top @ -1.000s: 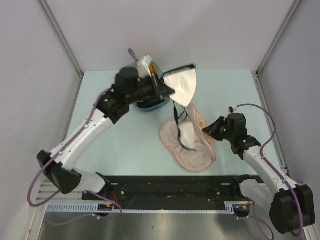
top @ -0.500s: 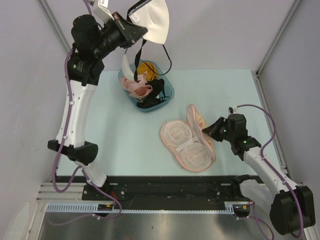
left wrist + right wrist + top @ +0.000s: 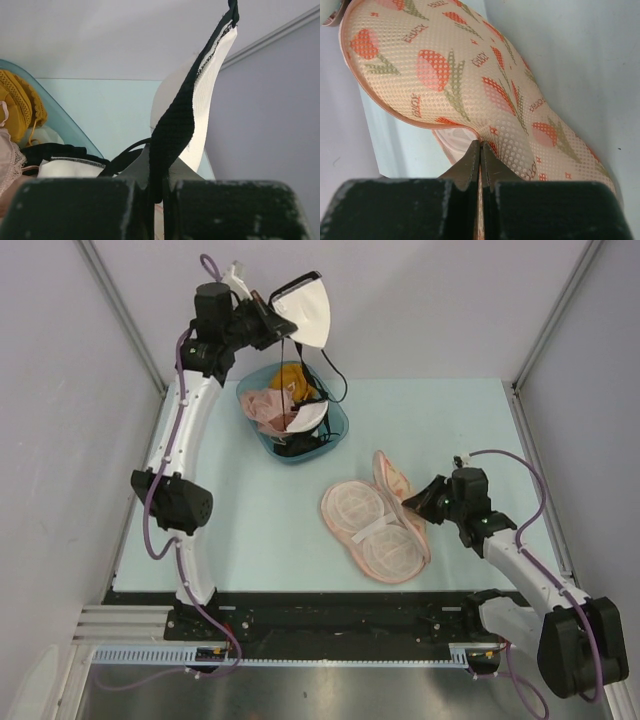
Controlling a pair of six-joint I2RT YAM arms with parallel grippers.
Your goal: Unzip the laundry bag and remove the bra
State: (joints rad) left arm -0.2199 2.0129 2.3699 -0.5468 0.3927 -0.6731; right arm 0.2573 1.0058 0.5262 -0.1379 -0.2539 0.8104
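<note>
The pale bench [image 3: 230, 530] carries the laundry bag [image 3: 385, 550], which lies unzipped and spread open towards the right, with one flap tilted up on edge. The right arm's fingers [image 3: 424, 502] are clamped on that flap's rim (tulip-printed mesh fills the wrist view). At the back left stands a teal tub [image 3: 338, 430] of mixed garments. Above it hangs the bra [image 3: 308, 308], lifted clear of the bench, its black straps trailing down to the tub. The left arm's fingers [image 3: 262, 318] are pinched tight on its black-edged band.
</note>
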